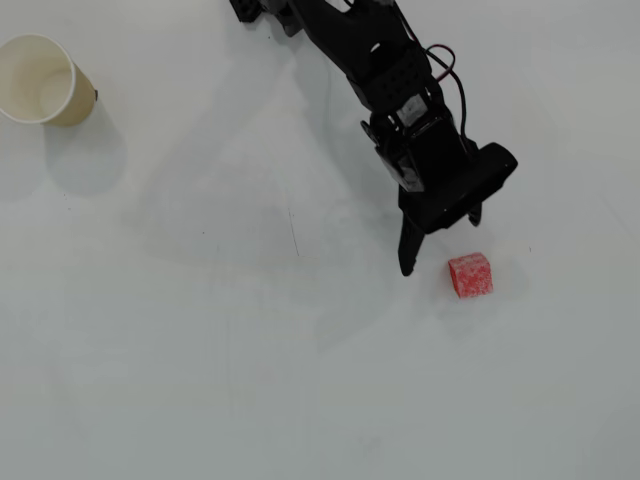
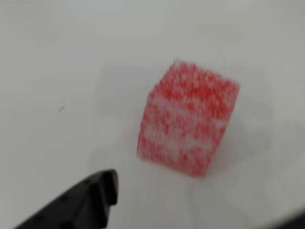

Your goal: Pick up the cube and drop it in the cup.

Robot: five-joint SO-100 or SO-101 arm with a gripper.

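Note:
The red-pink speckled cube (image 1: 470, 275) lies on the white table at the right of the overhead view. My black gripper (image 1: 442, 245) hovers just above and left of it, open, with one long finger (image 1: 408, 250) to the cube's left and the other jaw behind it. It does not touch the cube. In the wrist view the cube (image 2: 188, 124) fills the middle, slightly blurred, with one black finger (image 2: 81, 200) at the bottom left. The cream paper cup (image 1: 40, 80) stands upright at the far upper left, empty as far as I can see.
The white table (image 1: 250, 350) is bare apart from faint pencil-like marks near its middle. The arm's black body and wires (image 1: 380, 70) reach in from the top edge.

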